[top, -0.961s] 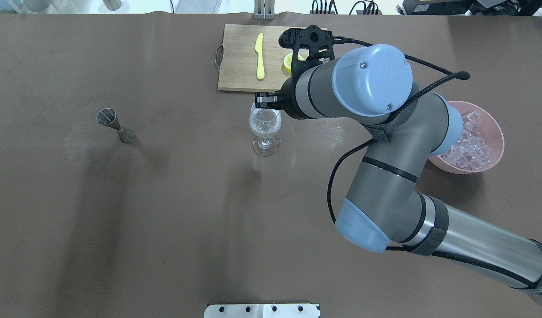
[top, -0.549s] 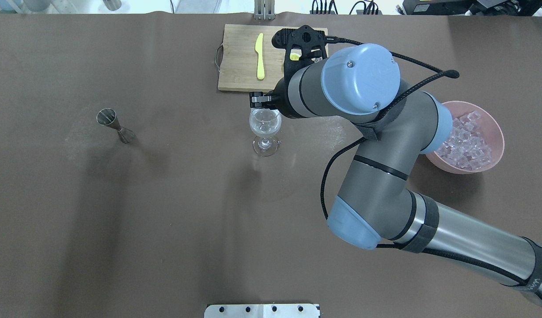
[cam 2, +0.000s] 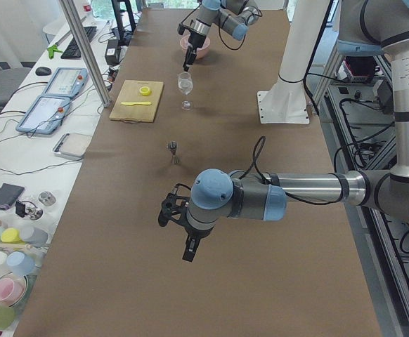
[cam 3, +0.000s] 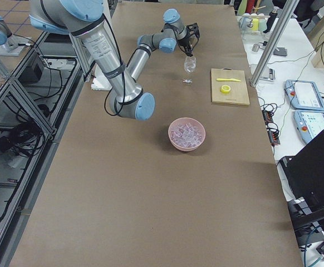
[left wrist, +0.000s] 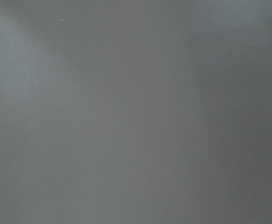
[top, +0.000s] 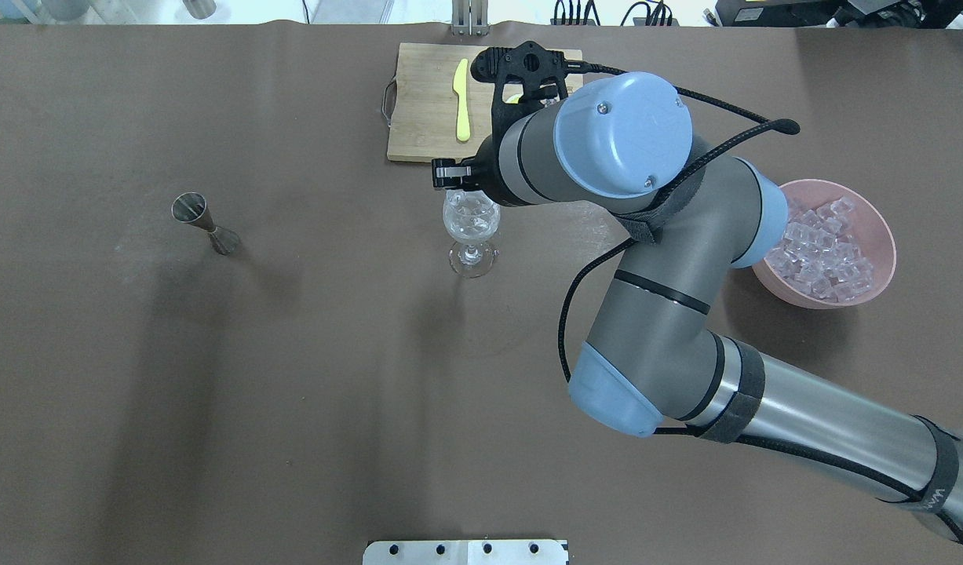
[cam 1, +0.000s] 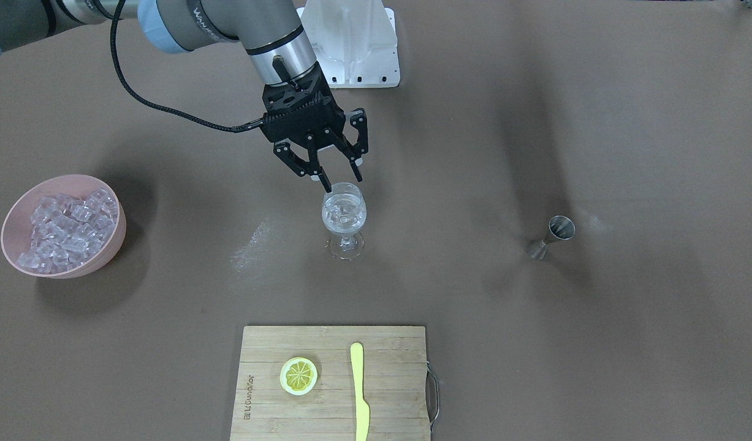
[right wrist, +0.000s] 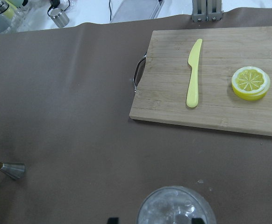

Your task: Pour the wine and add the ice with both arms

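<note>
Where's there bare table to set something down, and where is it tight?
Bare table lies between the jigger and the wine glass, and from those two back toward the robot's base. Crowded: at the glass, with the open right gripper over its rim, and between glass and pink bowl, under the right arm.
</note>
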Robot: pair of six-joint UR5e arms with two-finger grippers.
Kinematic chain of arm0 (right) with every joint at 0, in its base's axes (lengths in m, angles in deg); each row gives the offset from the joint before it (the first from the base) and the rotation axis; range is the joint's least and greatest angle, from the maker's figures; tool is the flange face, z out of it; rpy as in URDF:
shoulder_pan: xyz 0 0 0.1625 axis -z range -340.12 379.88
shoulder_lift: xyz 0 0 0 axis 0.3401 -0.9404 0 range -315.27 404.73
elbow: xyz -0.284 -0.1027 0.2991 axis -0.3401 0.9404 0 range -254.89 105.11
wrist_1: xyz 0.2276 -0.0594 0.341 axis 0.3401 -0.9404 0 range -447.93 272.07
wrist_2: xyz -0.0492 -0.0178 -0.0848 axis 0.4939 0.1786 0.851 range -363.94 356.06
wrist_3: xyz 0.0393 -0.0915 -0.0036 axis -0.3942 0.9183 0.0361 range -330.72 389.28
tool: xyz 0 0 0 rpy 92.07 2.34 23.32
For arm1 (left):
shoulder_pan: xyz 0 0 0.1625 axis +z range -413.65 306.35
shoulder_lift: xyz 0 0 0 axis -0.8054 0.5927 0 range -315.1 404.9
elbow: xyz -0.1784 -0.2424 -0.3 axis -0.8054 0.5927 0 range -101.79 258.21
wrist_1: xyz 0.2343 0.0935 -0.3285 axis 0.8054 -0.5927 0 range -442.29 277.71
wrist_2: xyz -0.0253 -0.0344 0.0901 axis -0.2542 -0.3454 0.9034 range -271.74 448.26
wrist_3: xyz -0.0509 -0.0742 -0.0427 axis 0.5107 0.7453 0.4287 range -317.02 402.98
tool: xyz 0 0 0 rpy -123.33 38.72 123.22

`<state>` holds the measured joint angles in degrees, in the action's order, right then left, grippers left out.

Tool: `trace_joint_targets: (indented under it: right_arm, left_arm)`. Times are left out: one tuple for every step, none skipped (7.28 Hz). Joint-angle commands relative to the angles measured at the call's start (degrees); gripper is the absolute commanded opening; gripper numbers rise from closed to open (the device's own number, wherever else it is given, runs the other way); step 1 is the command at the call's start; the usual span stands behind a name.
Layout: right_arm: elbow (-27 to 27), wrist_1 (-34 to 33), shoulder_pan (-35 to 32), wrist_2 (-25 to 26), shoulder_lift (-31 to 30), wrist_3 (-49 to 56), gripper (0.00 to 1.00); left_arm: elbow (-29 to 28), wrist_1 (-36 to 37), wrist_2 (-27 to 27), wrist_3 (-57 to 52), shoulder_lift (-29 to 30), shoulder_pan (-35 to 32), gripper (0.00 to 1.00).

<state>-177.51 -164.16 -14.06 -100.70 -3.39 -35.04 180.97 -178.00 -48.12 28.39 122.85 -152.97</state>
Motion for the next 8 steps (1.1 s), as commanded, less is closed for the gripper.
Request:
trace_joint_targets:
  right_arm:
    - [-0.38,-0.50,-0.34,-0.45,0.04,-0.19,0.98]
    - [-0.82,-4.85,-2.43,-2.28,-0.05,-0.28,1.00]
    - [-0.74,-11.51,-7.06,-8.13,0.04,0.15,1.00]
    - [-0.74,-17.15,-13.11,-16.97,-0.66,2.42,1.00]
    - [-0.65,-17.55,-17.95,-18.19,-2.23,9.75,1.00]
    - [0.31,-17.47,-22.88,-20.21,-5.73,15.39,1.00]
    - [2.14,-17.64,-26.93,-23.10,-8.20,20.76,1.00]
    - [2.60,-17.55,-29.84,-23.56,-12.66,28.21,1.00]
  left_arm:
    - [0.07,0.00,-0.03,0.00,0.02,0.00,0.98]
    - [-0.02,0.00,0.06,0.17,0.02,0.00,0.98]
    - [-0.37,2.26,0.15,1.48,1.41,0.18,0.98]
    - [-0.28,7.42,0.49,5.93,4.12,0.26,0.98]
    - [-0.46,9.47,0.67,6.50,4.49,1.13,0.98]
    - [-0.20,9.58,0.50,12.25,4.85,1.49,0.98]
    - [-0.02,9.15,0.50,16.05,5.02,3.32,0.98]
    - [-0.54,9.05,0.50,16.34,5.63,5.60,0.98]
